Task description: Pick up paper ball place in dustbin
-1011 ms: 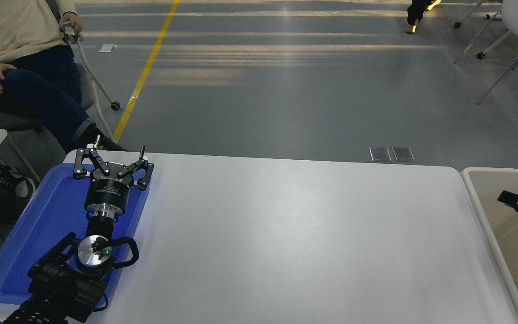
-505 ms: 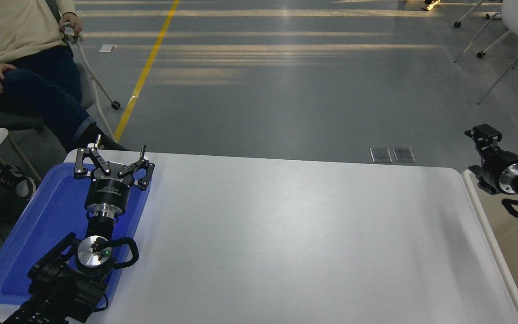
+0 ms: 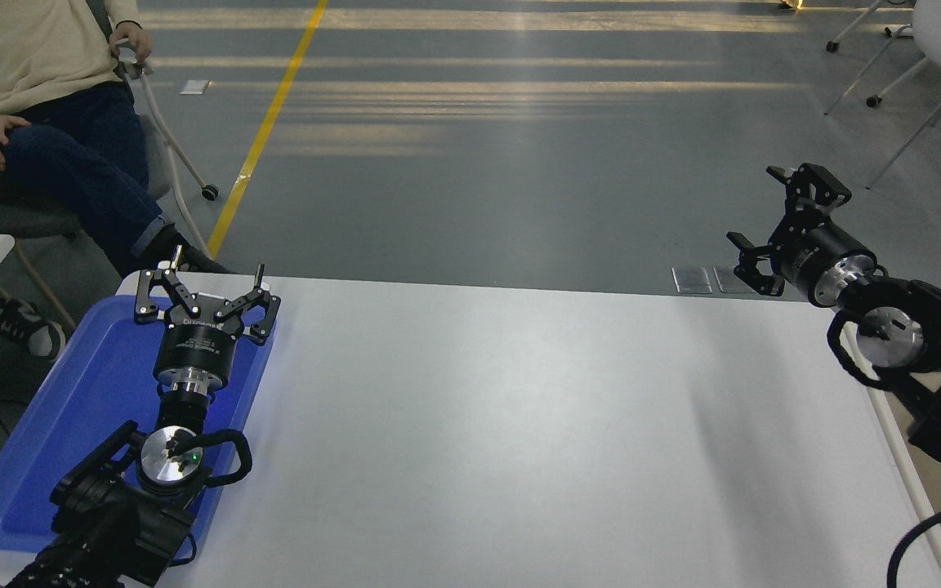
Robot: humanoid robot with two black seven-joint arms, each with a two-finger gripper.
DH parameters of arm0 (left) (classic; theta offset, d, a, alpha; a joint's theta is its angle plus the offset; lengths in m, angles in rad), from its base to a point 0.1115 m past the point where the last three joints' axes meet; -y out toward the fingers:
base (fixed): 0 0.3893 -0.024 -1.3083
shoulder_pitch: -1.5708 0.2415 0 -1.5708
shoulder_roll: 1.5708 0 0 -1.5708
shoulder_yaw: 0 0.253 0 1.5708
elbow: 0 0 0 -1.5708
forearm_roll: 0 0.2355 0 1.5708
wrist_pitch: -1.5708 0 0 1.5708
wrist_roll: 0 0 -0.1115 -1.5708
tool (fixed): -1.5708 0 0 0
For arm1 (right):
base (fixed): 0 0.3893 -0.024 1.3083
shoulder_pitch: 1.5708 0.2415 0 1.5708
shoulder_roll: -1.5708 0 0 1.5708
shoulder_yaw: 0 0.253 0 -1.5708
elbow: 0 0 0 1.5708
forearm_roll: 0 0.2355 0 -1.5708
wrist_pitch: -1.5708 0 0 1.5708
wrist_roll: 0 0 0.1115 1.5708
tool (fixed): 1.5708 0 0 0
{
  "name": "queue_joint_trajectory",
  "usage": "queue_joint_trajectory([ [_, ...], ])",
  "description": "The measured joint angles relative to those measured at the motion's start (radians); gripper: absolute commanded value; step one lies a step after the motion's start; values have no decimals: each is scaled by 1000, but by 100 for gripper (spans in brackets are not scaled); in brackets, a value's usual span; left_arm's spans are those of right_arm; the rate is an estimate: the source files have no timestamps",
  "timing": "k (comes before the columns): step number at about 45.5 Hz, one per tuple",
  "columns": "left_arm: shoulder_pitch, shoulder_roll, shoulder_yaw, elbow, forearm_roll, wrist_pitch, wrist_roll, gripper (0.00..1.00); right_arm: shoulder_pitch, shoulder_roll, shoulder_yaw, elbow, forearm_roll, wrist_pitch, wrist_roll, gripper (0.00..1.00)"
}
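Paper ball: nowhere visible on the white table (image 3: pixel 479 425), nor in either gripper; possibly already inside the bin. At nine o'clock, blue tray (image 3: pixel 46 457) under the parked left gripper (image 3: pixel 202 284), fingers spread, empty. At ten o'clock, seated person (image 3: pixel 54 106) beyond the table. At three o'clock, right gripper (image 3: pixel 777 220) raised over the table's far right corner, fingers parted, holding nothing. At four o'clock, dustbin (image 3: pixel 903 474), only a strip of cream rim showing behind the arm. Judged light, soft, crushable; best pinched gently across its middle.
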Motion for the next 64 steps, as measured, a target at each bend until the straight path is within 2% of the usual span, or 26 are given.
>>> queue_joint_trajectory([
  [10,0,0,0,0,1,0,0,100,-58,61,83,39,96,14,0,100],
  [30,0,0,0,0,0,0,0,100,-124,149,145,37,183,86,1,100],
  [64,0,0,0,0,1,0,0,100,-178,187,164,11,214,128,1,100],
])
